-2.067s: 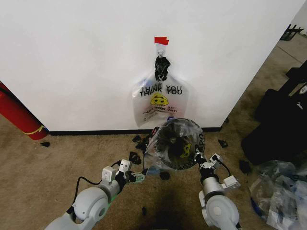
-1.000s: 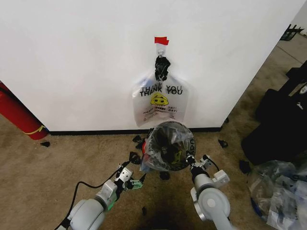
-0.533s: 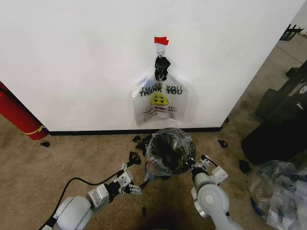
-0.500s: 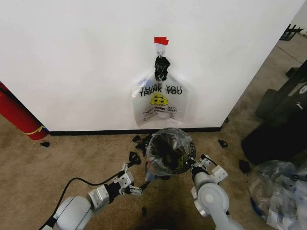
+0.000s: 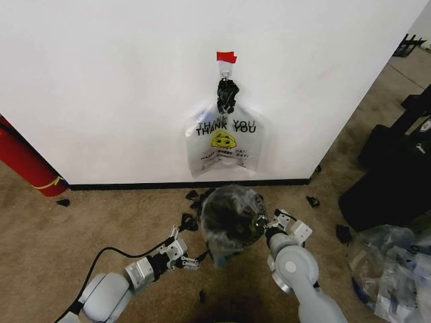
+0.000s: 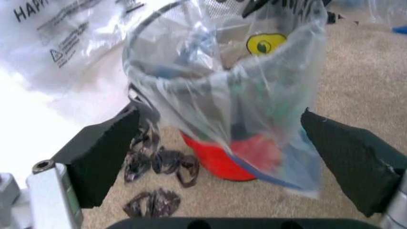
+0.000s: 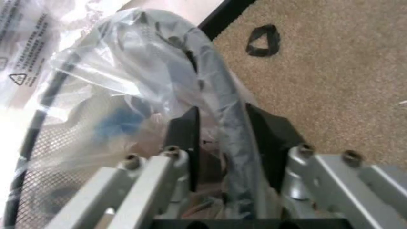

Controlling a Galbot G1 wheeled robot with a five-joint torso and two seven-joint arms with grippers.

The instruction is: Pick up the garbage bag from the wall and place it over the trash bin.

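Right gripper (image 7: 219, 143) opening around crinkly garbage bag (image 6: 254, 95), seemingly

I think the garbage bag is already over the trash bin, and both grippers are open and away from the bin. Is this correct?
Partly. The garbage bag is over the trash bin, and the left gripper is open, clear of it. But the right wrist view shows the right gripper straddling the bin's rim with bag plastic between its fingers.

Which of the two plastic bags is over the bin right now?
The garbage bag with blue patches covers the trash bin; the "THANK YOU" smiley bag hangs from the wall hook.
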